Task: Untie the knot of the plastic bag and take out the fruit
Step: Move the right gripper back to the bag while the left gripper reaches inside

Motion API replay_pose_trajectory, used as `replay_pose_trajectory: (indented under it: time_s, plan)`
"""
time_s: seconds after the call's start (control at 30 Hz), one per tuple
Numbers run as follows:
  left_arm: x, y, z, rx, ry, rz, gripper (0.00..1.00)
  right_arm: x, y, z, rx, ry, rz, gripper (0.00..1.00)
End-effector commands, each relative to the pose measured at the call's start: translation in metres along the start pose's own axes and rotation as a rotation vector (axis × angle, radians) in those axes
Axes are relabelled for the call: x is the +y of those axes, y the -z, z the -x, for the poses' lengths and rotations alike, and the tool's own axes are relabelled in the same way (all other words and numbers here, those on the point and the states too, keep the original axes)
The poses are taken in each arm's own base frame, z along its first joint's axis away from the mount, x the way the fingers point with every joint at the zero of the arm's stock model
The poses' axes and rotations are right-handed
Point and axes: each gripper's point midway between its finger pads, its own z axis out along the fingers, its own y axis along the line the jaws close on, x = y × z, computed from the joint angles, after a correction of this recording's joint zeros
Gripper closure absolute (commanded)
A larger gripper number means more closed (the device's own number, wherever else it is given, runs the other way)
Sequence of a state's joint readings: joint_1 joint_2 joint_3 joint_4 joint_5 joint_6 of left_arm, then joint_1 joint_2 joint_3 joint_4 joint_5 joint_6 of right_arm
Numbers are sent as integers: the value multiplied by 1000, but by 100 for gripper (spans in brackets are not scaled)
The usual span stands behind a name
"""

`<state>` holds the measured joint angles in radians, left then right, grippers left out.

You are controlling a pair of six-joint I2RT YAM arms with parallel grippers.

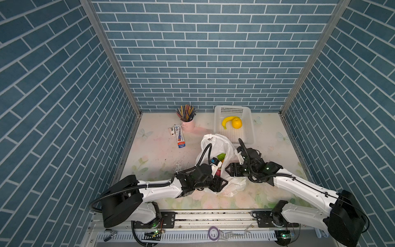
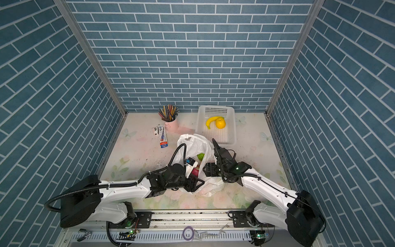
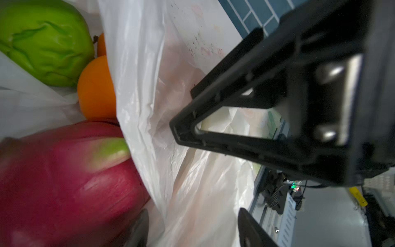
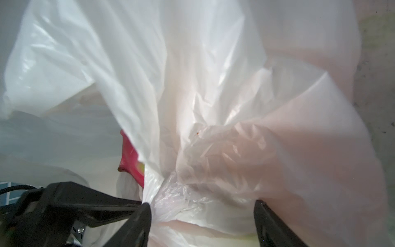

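The white plastic bag (image 1: 220, 145) (image 2: 193, 145) lies mid-table with its mouth gaping. Inside it are a bumpy green fruit (image 3: 44, 42), an orange (image 3: 96, 87) and a magenta dragon fruit (image 3: 64, 181). The knot is out of view. My left gripper (image 3: 195, 231) (image 1: 221, 184) is open at the bag's near side, with bag film between its fingers. Facing it from the right, my right gripper (image 4: 205, 222) (image 1: 229, 169) is open around a crumpled bunch of film (image 4: 177, 192). A yellow lemon (image 1: 236, 123) lies in the white basket (image 1: 249, 132).
A banana (image 1: 225, 122) lies beside the lemon in the basket at the back right. A pink cup of pencils (image 1: 187, 125) and a flat blue-and-white box (image 1: 180, 136) are at the back left. Blue brick walls enclose three sides.
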<state>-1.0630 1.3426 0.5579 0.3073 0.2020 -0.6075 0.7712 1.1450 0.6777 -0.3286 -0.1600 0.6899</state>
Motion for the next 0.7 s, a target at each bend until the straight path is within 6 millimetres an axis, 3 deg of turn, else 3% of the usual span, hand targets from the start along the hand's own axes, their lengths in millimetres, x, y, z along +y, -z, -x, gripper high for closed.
replay_pose_trajectory:
  time_s: [0.0,0.13,0.33,0.43,0.67]
  plan:
    - [-6,17,29,-107,-69,30,28,5,-4,1,6,-39,5,26]
    - [-6,33,53,-163,-99,77,27,-11,-11,-11,28,-40,-84,35]
    - [26,49,79,-192,-53,225,27,-33,-9,-31,67,-19,-193,45]
    - [29,44,84,-146,-115,250,27,-42,-7,-41,89,-20,-216,45]
    - [47,19,70,92,-319,321,33,-67,-7,-65,138,-23,-289,45]
